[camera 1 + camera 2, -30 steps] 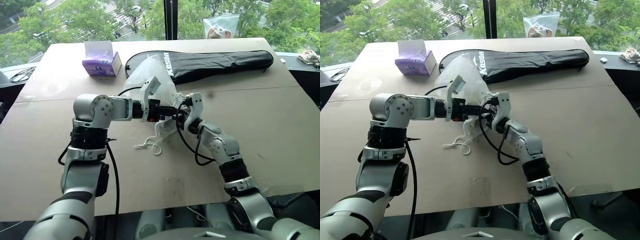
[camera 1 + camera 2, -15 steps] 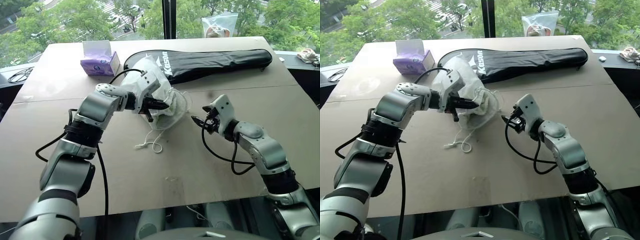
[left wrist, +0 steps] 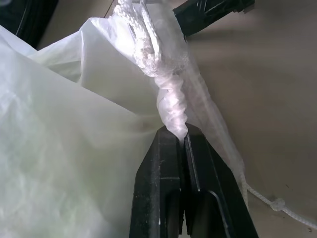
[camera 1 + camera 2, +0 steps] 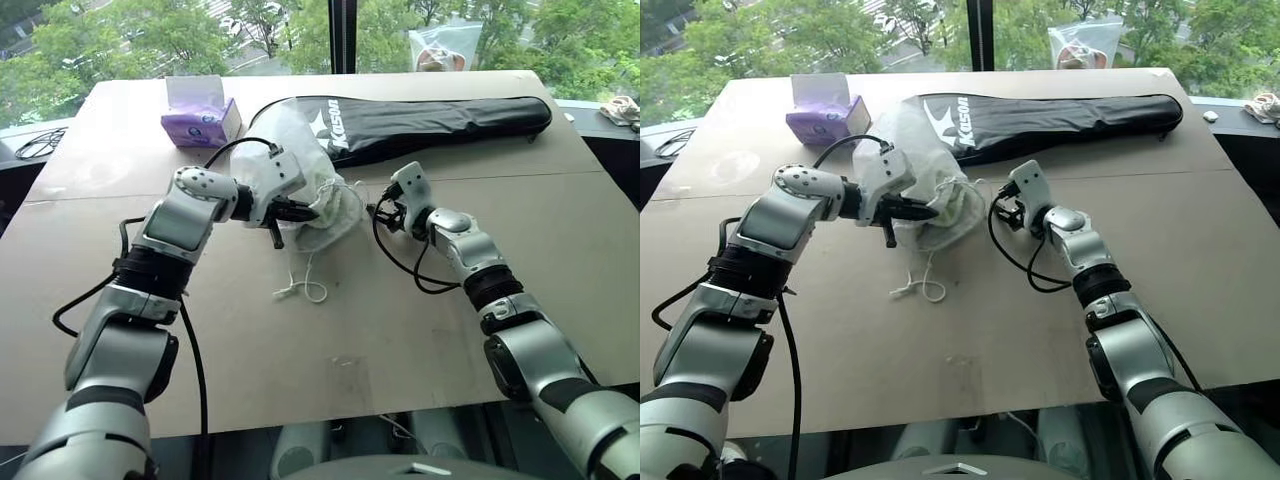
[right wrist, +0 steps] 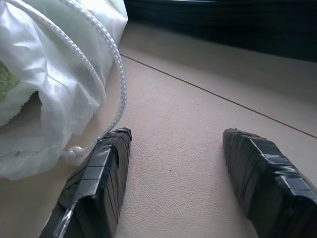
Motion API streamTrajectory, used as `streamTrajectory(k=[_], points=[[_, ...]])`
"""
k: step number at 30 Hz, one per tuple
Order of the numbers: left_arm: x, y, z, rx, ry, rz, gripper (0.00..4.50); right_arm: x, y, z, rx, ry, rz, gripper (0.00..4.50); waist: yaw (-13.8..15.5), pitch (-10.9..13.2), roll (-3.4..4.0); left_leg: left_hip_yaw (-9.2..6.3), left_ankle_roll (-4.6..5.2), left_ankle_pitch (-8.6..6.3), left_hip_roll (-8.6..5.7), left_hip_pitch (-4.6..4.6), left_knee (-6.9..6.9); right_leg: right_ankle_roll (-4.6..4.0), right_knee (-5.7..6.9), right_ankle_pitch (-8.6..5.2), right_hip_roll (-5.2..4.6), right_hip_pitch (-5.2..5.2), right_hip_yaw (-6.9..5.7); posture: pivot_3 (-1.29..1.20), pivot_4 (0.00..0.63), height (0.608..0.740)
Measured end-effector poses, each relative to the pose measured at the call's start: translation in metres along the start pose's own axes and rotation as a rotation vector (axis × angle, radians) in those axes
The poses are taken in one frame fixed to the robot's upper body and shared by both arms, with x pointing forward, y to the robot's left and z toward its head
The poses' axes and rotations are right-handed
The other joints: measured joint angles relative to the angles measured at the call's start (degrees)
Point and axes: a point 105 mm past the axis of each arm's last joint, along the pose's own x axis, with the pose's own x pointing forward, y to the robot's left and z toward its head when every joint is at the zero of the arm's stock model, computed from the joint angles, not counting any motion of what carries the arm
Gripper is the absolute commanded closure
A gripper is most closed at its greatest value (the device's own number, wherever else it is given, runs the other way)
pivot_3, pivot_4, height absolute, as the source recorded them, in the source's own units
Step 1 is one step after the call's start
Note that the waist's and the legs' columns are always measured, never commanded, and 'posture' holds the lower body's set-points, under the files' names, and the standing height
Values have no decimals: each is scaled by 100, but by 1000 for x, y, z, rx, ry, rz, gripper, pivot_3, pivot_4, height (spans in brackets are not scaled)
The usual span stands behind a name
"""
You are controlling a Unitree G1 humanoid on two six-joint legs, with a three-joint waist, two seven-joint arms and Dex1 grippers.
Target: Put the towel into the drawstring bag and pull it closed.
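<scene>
Left claw [image 3: 184, 141]: clamped on the gathered neck of the bag [image 4: 290, 150], cord bunched just beyond its tips.
Right claw [image 5: 173, 171]: fingers apart, nothing between them, low over the bench [image 4: 560, 250] just right of the bag mouth; a second ago it was pressed in at the mouth against the left claw, so it has let go and backed off to the right.
Cord [image 5: 106, 64]: one loop hangs from the mouth and ends beside the right claw's finger [image 5: 96, 181]; another tail lies on the bench in front of the bag.
Towel [image 5: 10, 94]: inside the bag, green showing through the thin fabric (stuffing looks done).
Mouth: gathered but, by my reading, not fully cinched.
Meaning: the right claw seems free to take the near loop and pull against the left's hold.
Racket cover [image 4: 440, 120]: behind the bag, untouched.
</scene>
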Motion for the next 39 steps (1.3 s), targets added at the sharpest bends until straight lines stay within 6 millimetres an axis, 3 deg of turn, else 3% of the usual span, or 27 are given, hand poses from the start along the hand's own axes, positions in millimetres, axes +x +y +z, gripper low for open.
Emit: streamTrajectory(k=[5, 11, 15, 23, 31, 34, 39], points=[[-3, 2, 2, -17, -9, 23, 4500, -1, 11, 6, 33, -37, 86, 1376, 7, 2, 3, -3, 0, -1, 1, 2, 23, 0, 29, 0, -1, 0, 3, 0, 150, 740], [-7, 2, 9, -75, -72, 31, 4500, -34, 4, 16, 43, -90, 124, 1376, 33, 2, 2, -11, 0, -4, 1, 3, 41, -1, 47, -1, -6, 1, 4, 0, 150, 740], [-5, -8, 16, -82, -111, -21, 4500, -43, 3, 20, 37, -91, 123, 1376, 9, 2, 3, -9, -4, -6, 3, 9, 41, -2, 64, -1, -6, -3, 7, 0, 150, 740], [-3, -20, 25, -75, -143, -81, 4500, -40, 10, 24, 38, -100, 135, 1376, 19, 2, 3, -7, -4, -6, 5, 11, 45, -2, 67, -1, -6, -1, 9, 0, 150, 740], [-2, -22, 22, -82, -138, -89, 4500, -32, 13, 6, -14, -29, 114, 1376, 23, 2, 3, -6, -3, -5, 4, 11, 46, -2, 68, -1, -5, -1, 9, 0, 150, 740], [-2, -26, 23, -69, -141, -96, 4500, -26, 15, 4, -16, -32, 106, 2019, 18, 2, 3, -6, -3, -5, 4, 13, 46, -2, 69, -1, -4, -1, 9, 0, 150, 740], [-1, -30, 22, -57, -153, -113, 4500, -17, 23, 8, -3, -65, 80, 4241, 14, 2, 3, -6, -4, -5, 4, 12, 46, -2, 71, -1, -4, -2, 9, 0, 150, 740]])
